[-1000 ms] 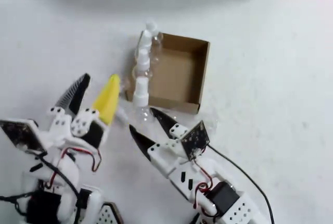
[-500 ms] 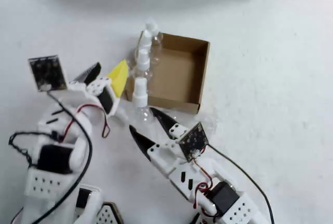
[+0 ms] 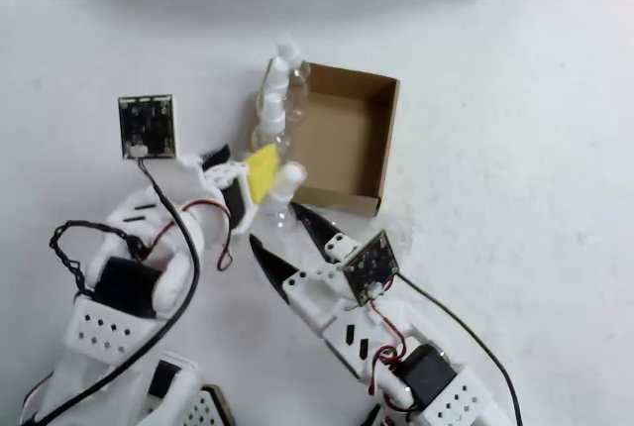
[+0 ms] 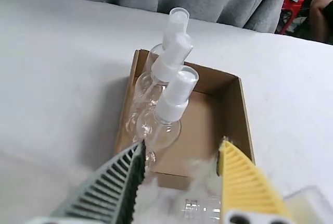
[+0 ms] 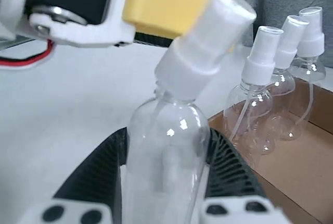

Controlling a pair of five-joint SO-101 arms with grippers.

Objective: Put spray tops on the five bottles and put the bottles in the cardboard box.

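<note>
One bottle [image 5: 164, 146] is clenched between the black fingers of the right claw [image 3: 272, 225], just in front of the box [image 3: 342, 139] on the worktop [image 3: 515, 99]. Its top [image 5: 208, 41] is on the neck but sits crooked, leaning off to one side. The left claw [image 4: 182, 145] is spread wide and gripping nothing. It's beside that top, and its yellow finger [image 5: 161, 0] looks to be touching it. Past that, three bottles [image 5: 281, 94] with tops on stand in a row along one wall of the box. My worry: push down or twist while the top's cocked like that and it'll probably jam crooked, or pop off and skitter away. It's slick clear plastic too, so a sideways shove could spin or tip the bottle in the right claw's grip. And it's near enough to the box that a slip could knock the row over.
</note>
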